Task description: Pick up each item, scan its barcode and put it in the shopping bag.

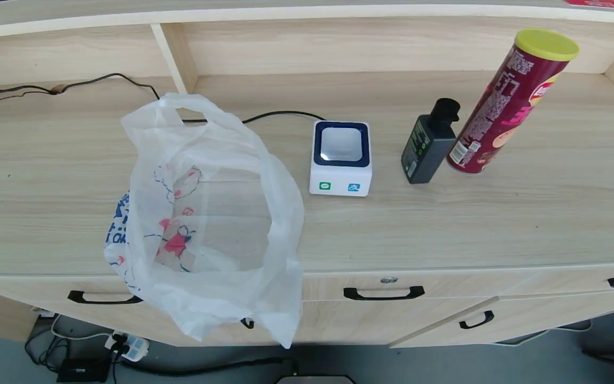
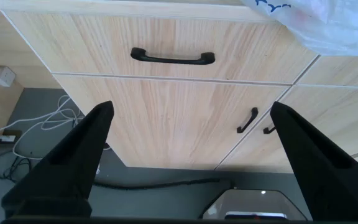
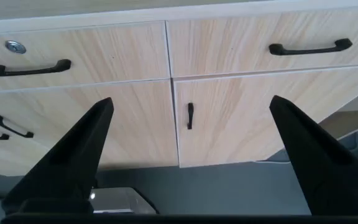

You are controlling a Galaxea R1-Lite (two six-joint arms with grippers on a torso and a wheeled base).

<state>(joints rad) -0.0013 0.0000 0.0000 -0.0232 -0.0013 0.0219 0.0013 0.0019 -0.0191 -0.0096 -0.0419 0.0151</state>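
Wooden counter (image 1: 499, 224) — shopping bag (image 1: 280, 213), scanner (image 1: 340, 184), bottle (image 1: 427, 146), crisp tube (image 1: 504, 106) — drawers (image 1: 325, 290) beneath.

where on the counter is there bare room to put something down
Widest bare patch: the counter right of the scanner, in front of the black bottle and chips can, out to the front edge. Another lies left of the shopping bag. Crowded: bottle and can stand close together, and the bag-to-scanner gap is narrow.

— Where's the shopping bag (image 1: 205, 213)?
— Left of the white scanner (image 1: 340, 158): translucent, printed, mouth gaping open.
— And the items?
— Right of the scanner: a black bottle (image 1: 428, 144) standing, with a maroon, yellow-lidded chip can (image 1: 509, 101) just beyond it.
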